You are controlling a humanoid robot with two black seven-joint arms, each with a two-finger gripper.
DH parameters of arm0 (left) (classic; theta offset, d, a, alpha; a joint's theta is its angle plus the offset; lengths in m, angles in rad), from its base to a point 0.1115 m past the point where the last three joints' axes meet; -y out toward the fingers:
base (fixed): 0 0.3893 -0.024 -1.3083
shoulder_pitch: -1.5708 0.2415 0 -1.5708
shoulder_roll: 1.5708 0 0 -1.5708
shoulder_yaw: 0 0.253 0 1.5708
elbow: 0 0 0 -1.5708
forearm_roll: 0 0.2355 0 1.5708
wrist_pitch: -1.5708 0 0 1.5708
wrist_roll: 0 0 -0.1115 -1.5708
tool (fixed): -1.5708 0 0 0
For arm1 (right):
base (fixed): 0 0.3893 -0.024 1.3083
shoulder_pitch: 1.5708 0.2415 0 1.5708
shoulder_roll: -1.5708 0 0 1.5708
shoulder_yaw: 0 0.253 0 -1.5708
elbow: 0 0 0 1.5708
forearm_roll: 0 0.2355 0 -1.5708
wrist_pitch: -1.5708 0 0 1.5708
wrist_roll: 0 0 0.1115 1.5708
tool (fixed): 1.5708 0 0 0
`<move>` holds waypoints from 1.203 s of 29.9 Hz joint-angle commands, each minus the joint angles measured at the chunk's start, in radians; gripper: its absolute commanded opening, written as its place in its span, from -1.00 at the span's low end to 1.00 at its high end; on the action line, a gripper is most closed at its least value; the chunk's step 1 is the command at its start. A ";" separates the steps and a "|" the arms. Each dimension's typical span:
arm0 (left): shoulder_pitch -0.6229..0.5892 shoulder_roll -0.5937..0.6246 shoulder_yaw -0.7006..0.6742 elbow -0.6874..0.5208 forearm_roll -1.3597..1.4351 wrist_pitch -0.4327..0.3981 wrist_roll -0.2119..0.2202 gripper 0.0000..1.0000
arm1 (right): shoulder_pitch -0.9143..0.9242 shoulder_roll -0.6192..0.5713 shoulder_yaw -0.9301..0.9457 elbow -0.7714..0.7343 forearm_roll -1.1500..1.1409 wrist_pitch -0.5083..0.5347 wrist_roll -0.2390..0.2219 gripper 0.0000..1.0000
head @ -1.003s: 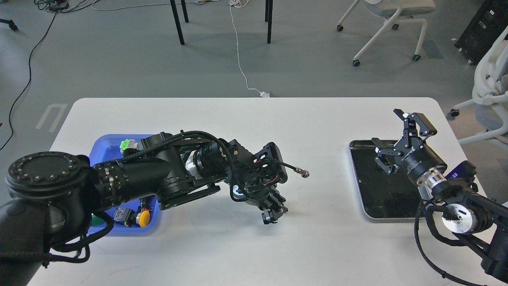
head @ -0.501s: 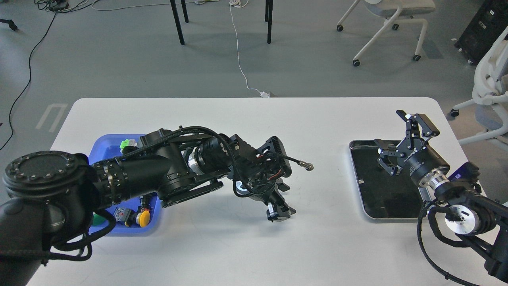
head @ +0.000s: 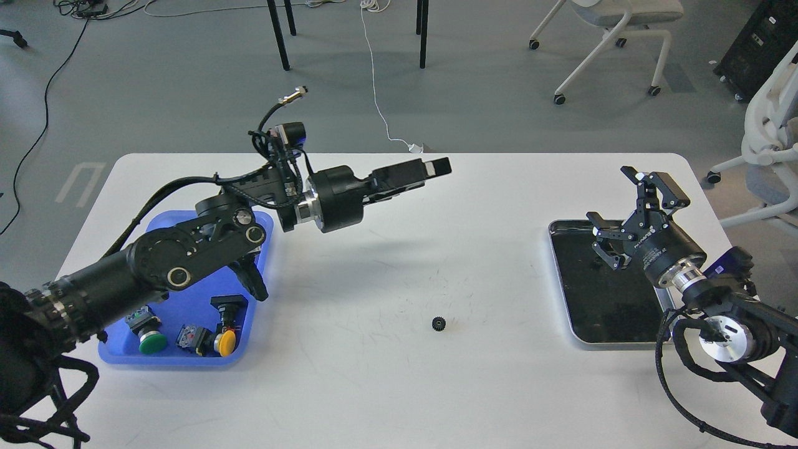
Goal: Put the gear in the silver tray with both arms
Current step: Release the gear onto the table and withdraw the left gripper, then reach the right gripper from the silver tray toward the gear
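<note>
A small black gear lies on the white table, in the middle towards the front, touched by nothing. The silver tray lies at the right with a dark floor that looks bare. My left gripper is raised well above the table, pointing right, far behind and above the gear; its fingers look slightly apart and hold nothing. My right gripper hovers over the tray's far right part, with its jaws wide open and empty.
A blue plastic tray at the left holds push buttons with green and yellow caps. My left arm's elbow is over it. Office chairs and cables are on the floor beyond the table.
My left gripper was low over the table centre; it has let go of the gear and swung up and back. The gear now lies on the table. The right gripper barely moved.
</note>
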 commanded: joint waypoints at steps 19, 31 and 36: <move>0.419 0.021 -0.589 -0.002 -0.313 -0.133 0.071 0.96 | 0.911 0.031 -0.952 0.130 -0.822 0.008 0.000 0.98; 0.419 0.018 -0.590 -0.005 -0.313 -0.131 0.073 0.96 | 1.046 0.296 -1.241 0.184 -1.128 -0.042 0.000 0.97; 0.419 0.015 -0.590 -0.006 -0.313 -0.130 0.071 0.96 | 1.048 0.397 -1.348 0.170 -1.146 -0.202 0.000 0.96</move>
